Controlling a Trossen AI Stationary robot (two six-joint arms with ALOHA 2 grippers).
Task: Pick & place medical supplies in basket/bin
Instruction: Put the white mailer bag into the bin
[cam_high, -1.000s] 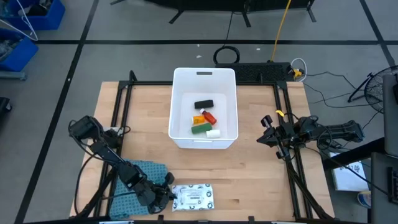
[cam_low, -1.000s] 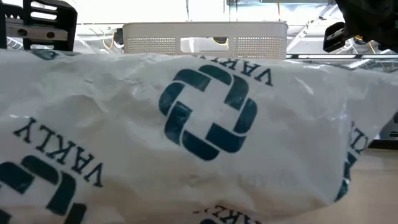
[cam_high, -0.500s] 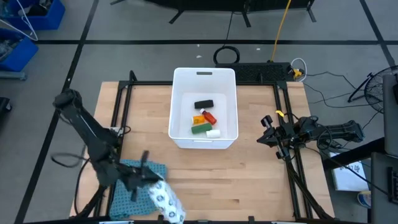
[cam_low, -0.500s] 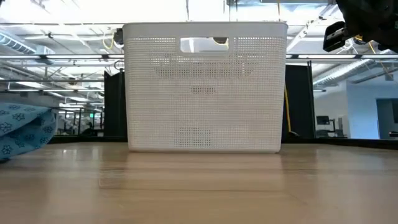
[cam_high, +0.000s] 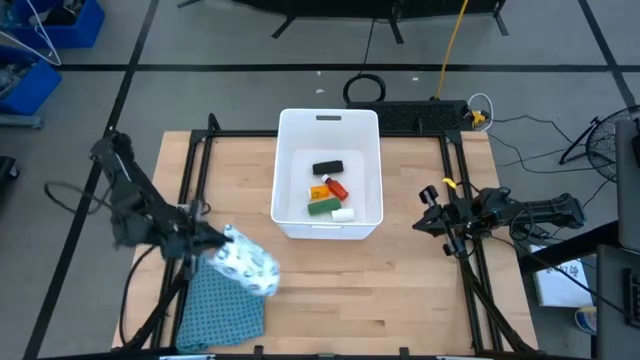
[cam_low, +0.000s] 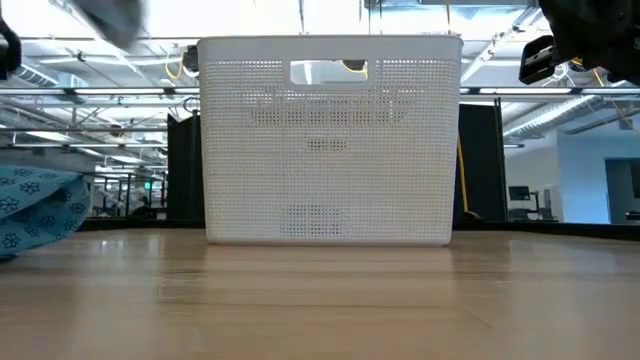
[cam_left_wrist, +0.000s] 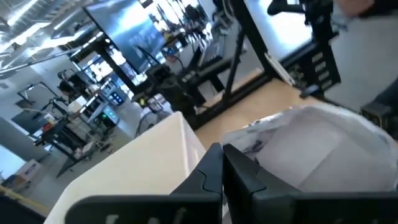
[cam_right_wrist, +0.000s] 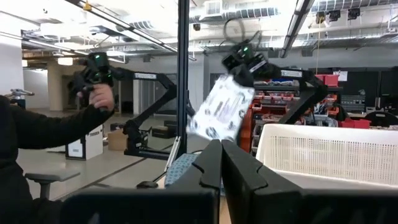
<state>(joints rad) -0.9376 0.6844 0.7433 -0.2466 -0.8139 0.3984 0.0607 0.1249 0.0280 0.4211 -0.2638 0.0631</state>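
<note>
The table (cam_high: 400, 290) is seen from above with the white bin (cam_high: 329, 128) standing at its far middle, handle slot on the far wall. A teal cloth (cam_high: 220, 312) lies at the near left corner, and its edge also shows at the left of the low view (cam_low: 40, 205). The left arm is raised over the table's left side, and the left gripper (cam_high: 208, 243) is clamped on the white packet (cam_high: 247, 266), which is held in the air above the cloth's far edge, well apart from the bin and to its near left. In the right wrist view the packet (cam_right_wrist: 222, 111) is seen hanging tilted from that arm, clear of the table. The right gripper (cam_high: 430, 208) rests by the right rail, beside the bin; its fingers (cam_right_wrist: 239, 171) are pressed together with nothing between them. Inside the bin lie a black oblong (cam_high: 328, 167), a green oblong (cam_high: 322, 207), an orange piece (cam_high: 319, 193) touching a red piece (cam_high: 338, 188), and a small white piece (cam_high: 343, 214) beside the green one. A person's sleeve (cam_right_wrist: 43, 127) is seen in the room beyond.
</note>
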